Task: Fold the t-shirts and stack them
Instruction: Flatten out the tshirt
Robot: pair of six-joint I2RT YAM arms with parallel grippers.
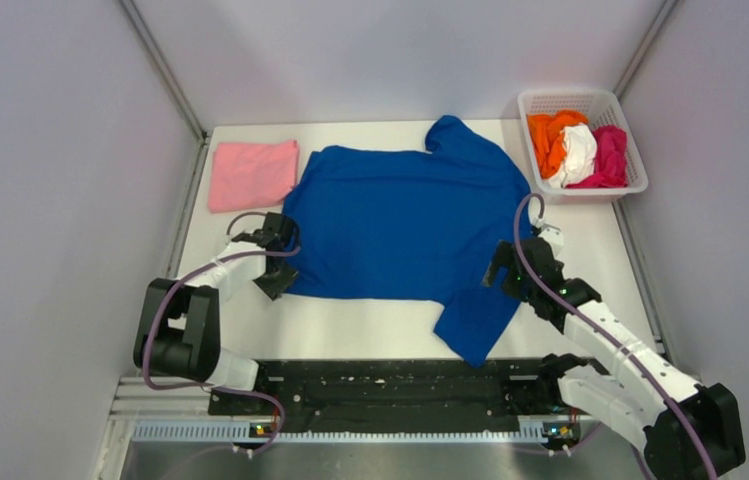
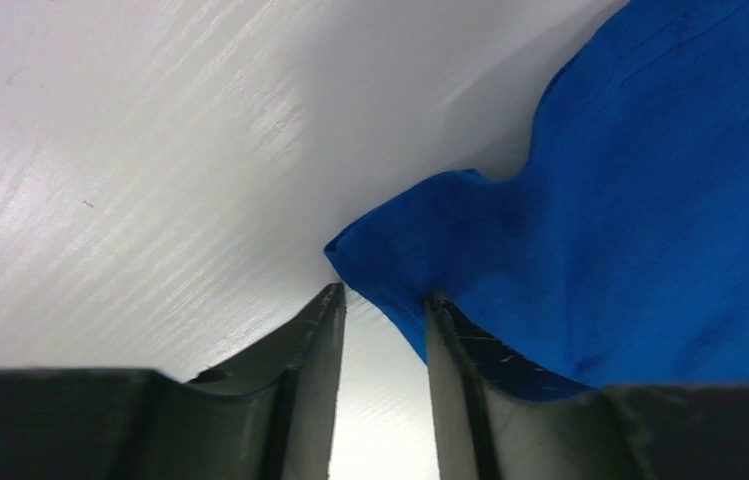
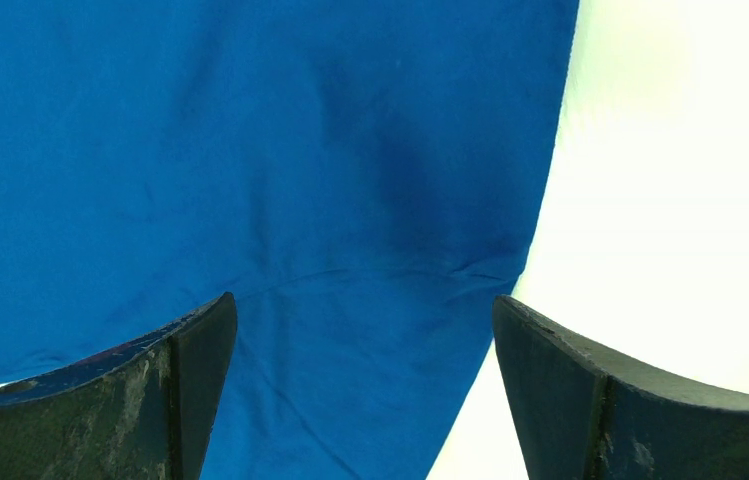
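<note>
Blue tee lies flat mid-table, long axis running left-right, hem toward the left edge, sleeves toward the right. Left gripper sits at its near hem corner, fingers barely apart, nothing pinched. Right gripper is spread wide over the near sleeve seam.

The blue tee and pink tee look plain.

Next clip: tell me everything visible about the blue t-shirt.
The royal-blue t-shirt is soft cotton-looking cloth, spread flat and unfolded on the white table, plain side up, no print showing. It lies sideways: hem to the left, one sleeve far, one near. The left gripper, narrowly open, sits at its near hem corner; the right gripper, wide open, hovers over the near shoulder.
</note>
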